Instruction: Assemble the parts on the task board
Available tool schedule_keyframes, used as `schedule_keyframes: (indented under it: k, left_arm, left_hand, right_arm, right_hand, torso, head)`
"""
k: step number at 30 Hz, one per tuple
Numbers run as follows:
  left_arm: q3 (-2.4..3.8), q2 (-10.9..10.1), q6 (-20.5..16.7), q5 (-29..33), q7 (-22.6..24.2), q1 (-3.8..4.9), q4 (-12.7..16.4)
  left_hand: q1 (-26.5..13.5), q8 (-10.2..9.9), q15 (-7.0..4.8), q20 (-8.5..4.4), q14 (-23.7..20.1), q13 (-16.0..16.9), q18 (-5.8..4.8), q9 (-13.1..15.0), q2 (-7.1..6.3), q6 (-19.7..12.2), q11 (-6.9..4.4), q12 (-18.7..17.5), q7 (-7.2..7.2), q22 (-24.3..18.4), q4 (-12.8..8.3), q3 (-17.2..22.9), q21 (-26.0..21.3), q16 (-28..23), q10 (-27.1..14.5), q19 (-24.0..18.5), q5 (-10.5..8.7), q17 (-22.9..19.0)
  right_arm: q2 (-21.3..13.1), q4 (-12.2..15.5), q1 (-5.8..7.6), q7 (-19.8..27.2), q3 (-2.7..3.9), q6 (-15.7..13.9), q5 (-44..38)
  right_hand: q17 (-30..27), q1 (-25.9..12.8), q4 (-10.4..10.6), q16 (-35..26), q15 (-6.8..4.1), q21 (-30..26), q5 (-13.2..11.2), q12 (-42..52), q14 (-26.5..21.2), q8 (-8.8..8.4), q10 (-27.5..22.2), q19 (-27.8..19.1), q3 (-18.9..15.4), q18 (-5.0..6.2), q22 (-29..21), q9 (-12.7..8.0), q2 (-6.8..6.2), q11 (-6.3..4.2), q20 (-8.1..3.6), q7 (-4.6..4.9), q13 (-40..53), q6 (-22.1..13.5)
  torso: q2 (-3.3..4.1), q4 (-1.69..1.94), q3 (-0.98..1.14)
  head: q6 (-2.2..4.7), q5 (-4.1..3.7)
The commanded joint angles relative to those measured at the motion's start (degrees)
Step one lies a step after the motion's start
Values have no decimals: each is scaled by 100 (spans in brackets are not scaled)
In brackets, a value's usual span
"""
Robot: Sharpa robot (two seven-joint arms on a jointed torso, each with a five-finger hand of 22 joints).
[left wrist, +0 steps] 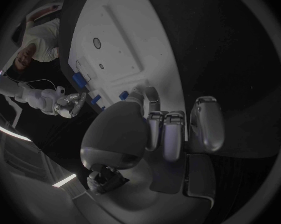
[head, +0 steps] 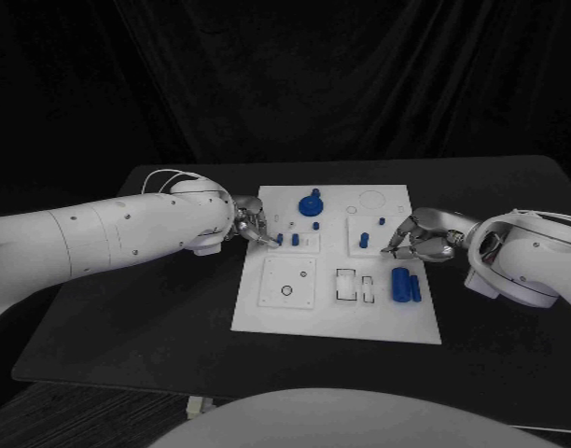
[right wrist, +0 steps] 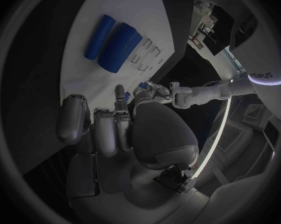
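Both hands are working at the board [head: 266,317] mid-desk: left hand [head: 248,227] pinching at a small peg [head: 280,239], right hand [head: 418,237] curled; right's grip unclear. Risk: peg tilting, jamming, or slipping out.

Matt board, shiny hands
The task board [head: 292,313] looks smooth matt white; blue parts [head: 400,284] plastic-like; left hand [left wrist: 172,129] glossy metal; counter [head: 501,317] matt black.

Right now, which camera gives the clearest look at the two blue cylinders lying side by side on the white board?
The right wrist view: the two blue cylinders lie large and unobstructed on the white board, one thicker than the other. The head view shows them small near the board's right edge. The left wrist view shows small blue pieces, but I can't tell whether they're these.
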Motion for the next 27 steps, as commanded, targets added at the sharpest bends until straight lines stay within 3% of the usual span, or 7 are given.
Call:
schedule_keyframes:
  k: [1,22,27]
  left_arm:
    - [4,-3,-88,43,92,-10,13]
    - [4,-24,-43,43,67,-10,13]
    - [4,-33,1,43,57,-10,19]
  left_hand:
    - [-21,-30,7,-3,595,1168,-25,-8,28,-27,7,-52,24,1012,-6,-45,-33,15,325,-40,-24,1510]
    - [0,-86,11,3,595,1153,-21,-50,97,-20,8,-74,21,1007,-24,-98,-51,15,310,-49,-24,1510]
    - [183,-137,10,6,595,1142,-15,-84,34,-14,6,-90,19,1000,-60,-157,-79,15,299,-63,-24,1510]
  right_arm:
    - [4,4,-15,-97,3,56,-7]
    - [5,8,-16,-112,3,73,-7]
    - [5,10,-17,-114,3,72,-7]
  right_hand:
    - [341,367,-21,-17,-36,-16,37,-30,266,-20,-5,-46,-4,35,917,-10,308,-21,-10,-14,-362,6]
    - [330,401,-42,-24,-35,-42,75,-40,261,-21,-18,-56,21,40,910,-10,305,-18,-10,-12,-380,3]
    - [329,409,-48,-24,-35,-49,85,-39,260,-22,-17,-59,27,41,908,-10,304,-18,-9,-12,-378,2]
  torso:
    - [1,1,0]
    - [2,1,0]
    - [1,1,0]
  head:
    - [0,-3]
    - [0,0]
    - [0,3]
